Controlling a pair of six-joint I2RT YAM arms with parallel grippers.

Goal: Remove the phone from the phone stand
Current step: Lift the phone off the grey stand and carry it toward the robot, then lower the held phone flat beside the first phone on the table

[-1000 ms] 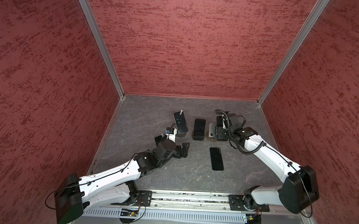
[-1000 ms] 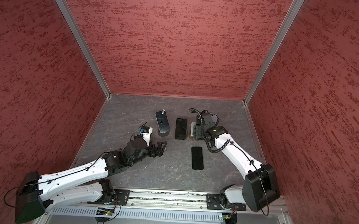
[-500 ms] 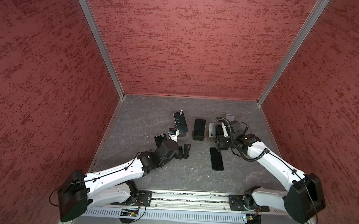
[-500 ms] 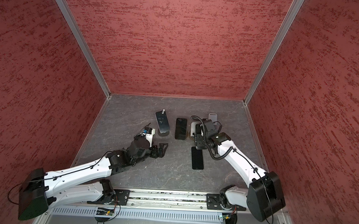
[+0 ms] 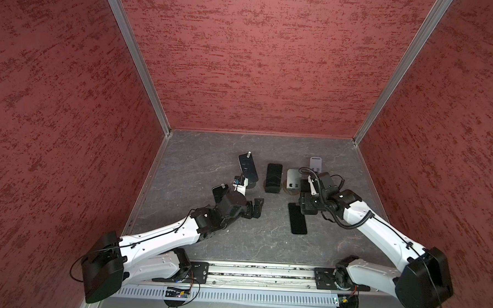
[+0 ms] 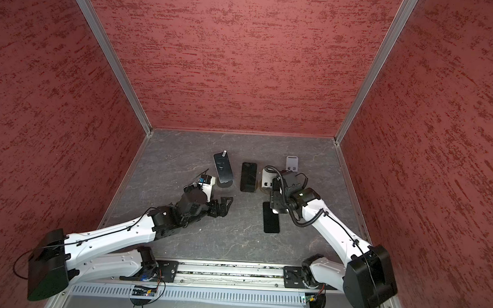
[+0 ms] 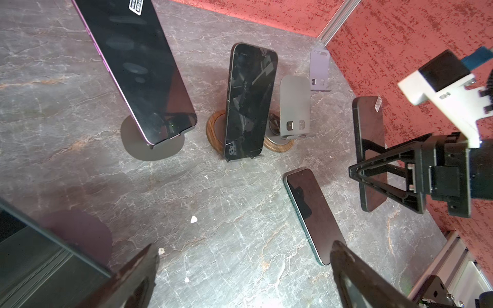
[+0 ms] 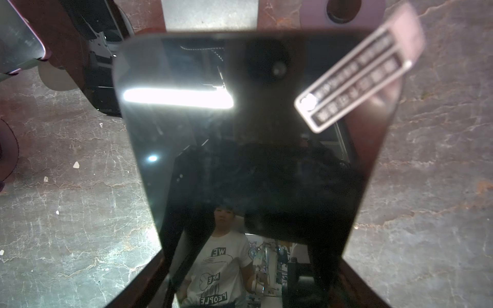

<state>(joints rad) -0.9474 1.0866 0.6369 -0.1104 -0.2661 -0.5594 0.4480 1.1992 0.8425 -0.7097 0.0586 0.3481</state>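
Observation:
My right gripper (image 8: 250, 266) is shut on a black phone (image 8: 253, 160) with a white label, gripping its lower end. In the left wrist view this phone (image 7: 369, 128) hangs upright above the floor, clear of the empty grey phone stand (image 7: 294, 106). In both top views the right gripper (image 5: 306, 197) (image 6: 277, 196) sits just in front of that stand (image 5: 293, 178). My left gripper (image 7: 244, 253) is open well above bare floor, also visible in a top view (image 5: 255, 208), with nothing between its fingers.
A phone leans on a dark round-based stand (image 5: 248, 167), another on a wooden stand (image 5: 273, 177). A phone (image 5: 297, 222) lies flat on the floor under the right gripper. A small pale stand (image 5: 315, 164) stands behind. One more phone (image 5: 219, 191) stands by the left wrist.
The right gripper has drawn back from the grey stand toward the front, carrying the labelled phone off it. The left arm has barely moved.

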